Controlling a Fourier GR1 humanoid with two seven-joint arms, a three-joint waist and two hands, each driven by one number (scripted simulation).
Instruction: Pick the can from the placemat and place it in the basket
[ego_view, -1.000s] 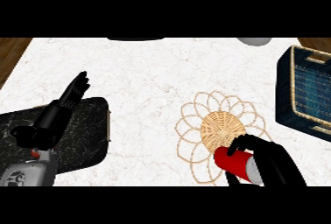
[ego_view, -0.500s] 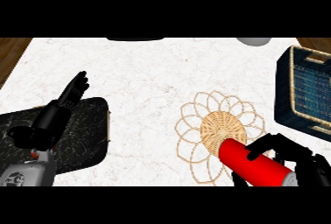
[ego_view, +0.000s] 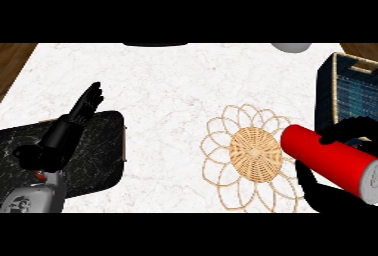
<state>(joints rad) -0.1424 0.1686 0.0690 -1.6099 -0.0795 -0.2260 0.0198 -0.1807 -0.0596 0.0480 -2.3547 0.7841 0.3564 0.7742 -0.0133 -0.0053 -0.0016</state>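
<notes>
Since the earlier frame the can (ego_view: 330, 159) is raised and carried rightward, off the placemat (ego_view: 255, 152), with the right hand (ego_view: 325, 192) curled round it at lower right. It is best kept level and brought over the basket (ego_view: 347, 90) at upper right before release. The left hand (ego_view: 77, 117) rests spread at left.

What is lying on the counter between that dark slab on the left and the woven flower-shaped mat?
Nothing: the head view shows only bare white marble counter between the dark speckled slab and the woven flower-shaped placemat.
</notes>
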